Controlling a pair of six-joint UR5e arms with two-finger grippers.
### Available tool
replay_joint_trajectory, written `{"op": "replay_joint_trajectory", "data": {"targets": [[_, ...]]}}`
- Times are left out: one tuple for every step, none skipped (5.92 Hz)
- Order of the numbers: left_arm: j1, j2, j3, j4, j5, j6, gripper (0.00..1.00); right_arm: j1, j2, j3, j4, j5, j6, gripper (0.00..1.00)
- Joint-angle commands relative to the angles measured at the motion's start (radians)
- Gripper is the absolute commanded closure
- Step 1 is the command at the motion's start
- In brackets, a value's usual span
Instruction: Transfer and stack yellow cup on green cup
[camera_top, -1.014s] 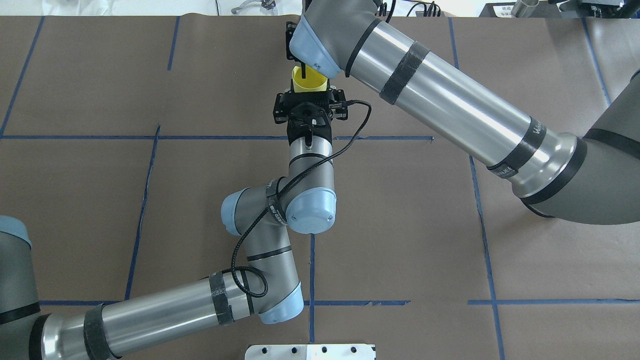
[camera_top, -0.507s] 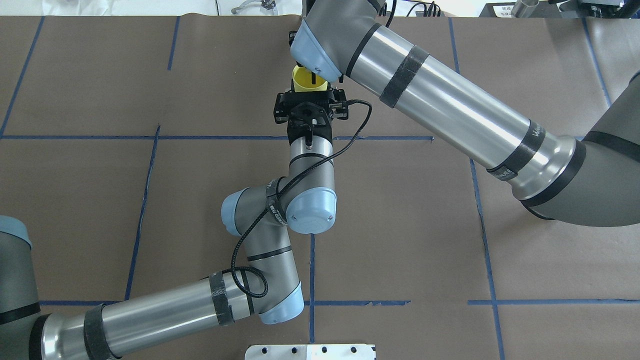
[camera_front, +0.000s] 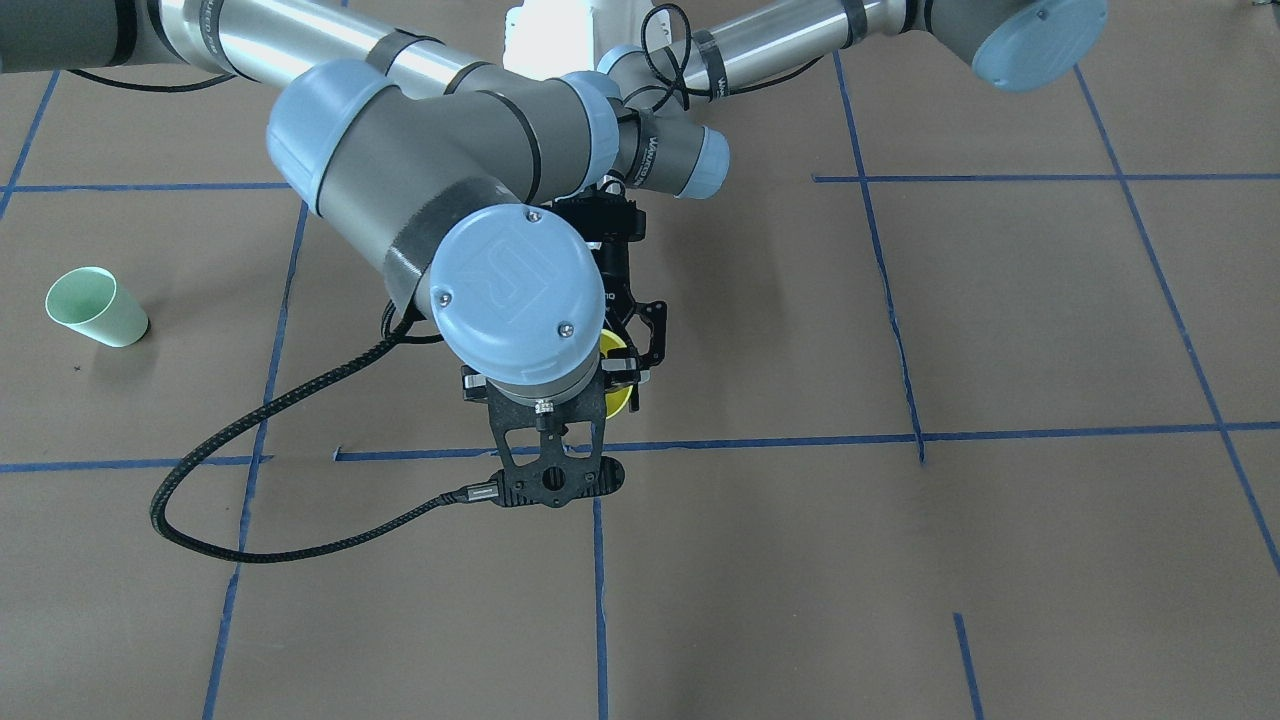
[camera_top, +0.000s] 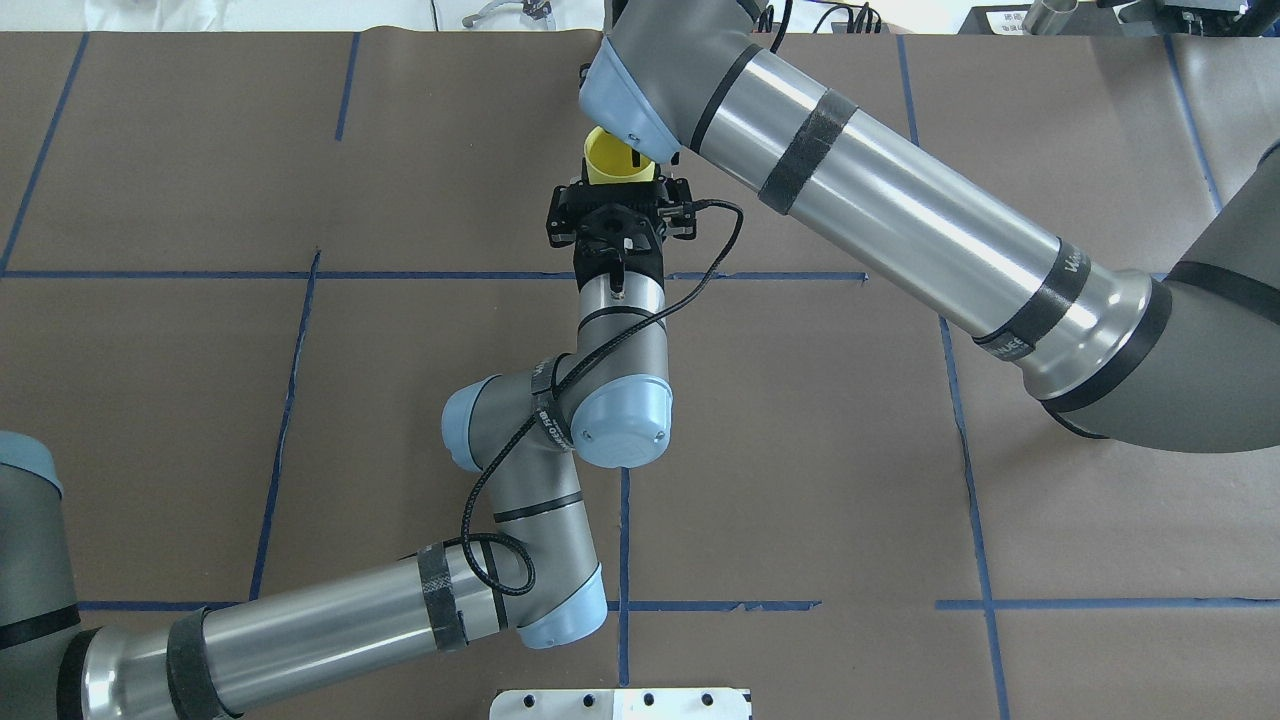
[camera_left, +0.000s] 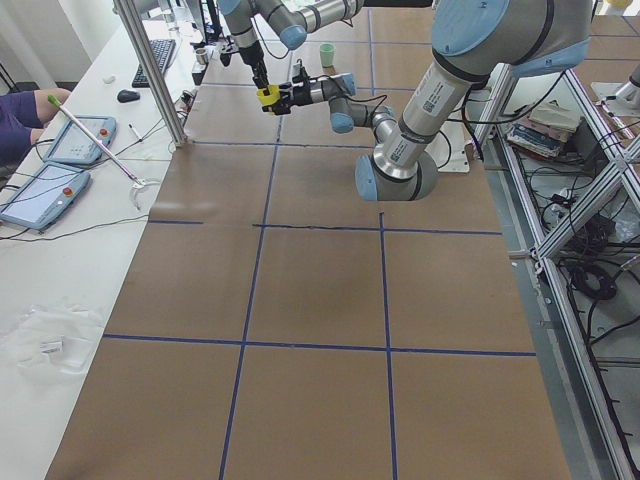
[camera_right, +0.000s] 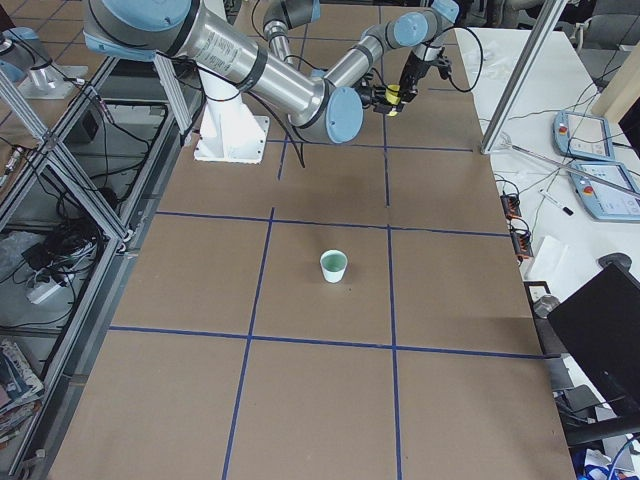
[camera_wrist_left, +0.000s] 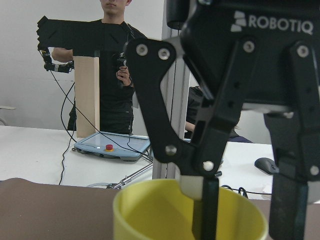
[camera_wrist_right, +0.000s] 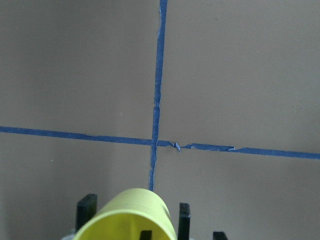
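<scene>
The yellow cup (camera_top: 612, 165) is held upright above the table by my left gripper (camera_top: 619, 188), which reaches in level and is shut on its sides. My right gripper (camera_wrist_left: 245, 220) hangs over the cup from above. One of its fingers (camera_wrist_left: 204, 210) is inside the cup, the other is outside the wall, and the jaws stand apart. The cup fills the bottom of the right wrist view (camera_wrist_right: 127, 217). The green cup (camera_front: 95, 307) stands upright and alone on the table, far off on my right side; it also shows in the exterior right view (camera_right: 333, 266).
Brown paper with blue tape lines (camera_top: 624, 540) covers the table. The white base plate (camera_top: 620, 703) lies at the near edge. Beyond the far edge are a metal post (camera_left: 150, 70), teach pendants (camera_left: 75, 140) and an operator (camera_wrist_left: 115, 75).
The right gripper's finger inside the cup has shifted from the cup's left side toward its right side. The left arm and the cup have stayed in place.
</scene>
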Motion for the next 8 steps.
{"op": "replay_joint_trajectory", "data": {"targets": [[-0.002, 0.000, 0.000, 0.001, 0.000, 0.003, 0.60, 0.000, -0.002, 0.006, -0.001, 0.000, 0.000, 1.00], [-0.002, 0.000, 0.000, 0.001, -0.002, 0.009, 0.42, -0.001, -0.002, 0.007, -0.002, 0.000, 0.000, 1.00], [-0.002, 0.002, 0.000, 0.003, -0.002, 0.020, 0.03, 0.000, 0.004, 0.016, -0.004, 0.000, 0.002, 1.00], [-0.002, 0.002, 0.000, 0.003, 0.000, 0.052, 0.00, 0.013, 0.007, 0.047, -0.005, 0.002, 0.008, 1.00], [-0.002, 0.003, 0.000, 0.003, -0.002, 0.052, 0.00, 0.025, 0.017, 0.050, -0.004, 0.008, 0.011, 1.00], [-0.002, 0.011, 0.000, 0.003, -0.002, 0.054, 0.00, 0.061, 0.049, 0.050, -0.004, 0.032, 0.014, 1.00], [-0.002, 0.015, 0.001, 0.003, -0.002, 0.054, 0.00, 0.123, 0.076, 0.052, -0.004, 0.099, 0.016, 1.00], [-0.002, 0.023, 0.003, 0.003, -0.002, 0.054, 0.00, 0.163, 0.108, 0.052, -0.004, 0.112, 0.014, 1.00]]}}
